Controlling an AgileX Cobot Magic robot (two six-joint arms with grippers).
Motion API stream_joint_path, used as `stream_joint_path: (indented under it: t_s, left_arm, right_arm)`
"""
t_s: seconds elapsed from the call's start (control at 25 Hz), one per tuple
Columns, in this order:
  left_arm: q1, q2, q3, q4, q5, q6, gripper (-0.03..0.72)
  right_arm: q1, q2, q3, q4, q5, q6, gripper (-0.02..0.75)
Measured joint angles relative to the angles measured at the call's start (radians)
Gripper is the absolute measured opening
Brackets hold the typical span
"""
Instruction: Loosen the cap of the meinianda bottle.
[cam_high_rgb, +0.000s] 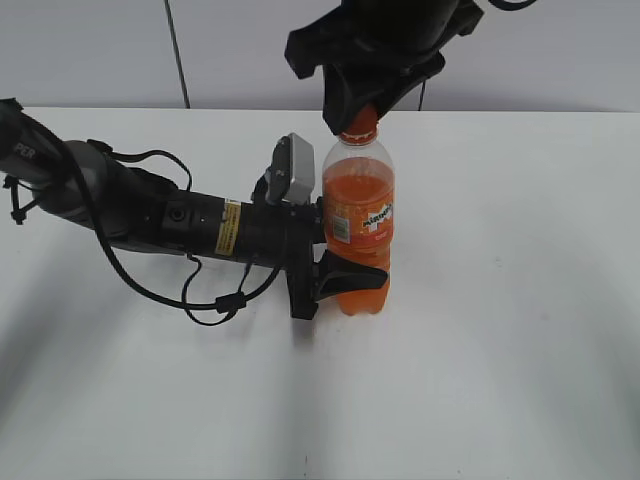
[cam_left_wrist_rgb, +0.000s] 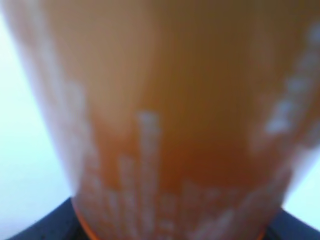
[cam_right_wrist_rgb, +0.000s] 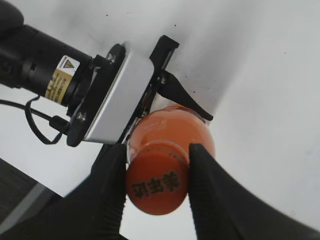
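Note:
The meinianda bottle (cam_high_rgb: 359, 215) stands upright on the white table, full of orange liquid, with an orange label. My left gripper (cam_high_rgb: 345, 275) comes in from the left and is shut on the bottle's lower body; its wrist view is filled by the blurred orange bottle (cam_left_wrist_rgb: 170, 115). My right gripper (cam_high_rgb: 357, 112) comes down from above and is shut on the orange cap (cam_right_wrist_rgb: 157, 184), which has dark lettering on top. In the right wrist view both black fingers (cam_right_wrist_rgb: 157, 170) touch the cap's sides, with the bottle's shoulder (cam_right_wrist_rgb: 197, 131) below.
The white table (cam_high_rgb: 520, 300) spreads out on all sides. My left arm with its black cable (cam_high_rgb: 215, 300) lies across the table's left half. A grey wall (cam_high_rgb: 560, 50) runs behind the table.

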Motion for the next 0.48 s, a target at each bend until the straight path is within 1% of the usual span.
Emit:
stream_joint_path:
  t_s: [0.48]
  left_arm:
    - [0.000,0.000,0.000,0.000,0.000,0.002,0.399]
  right_arm:
    - [0.000,0.000,0.000,0.007,0.001,-0.606,0.280]
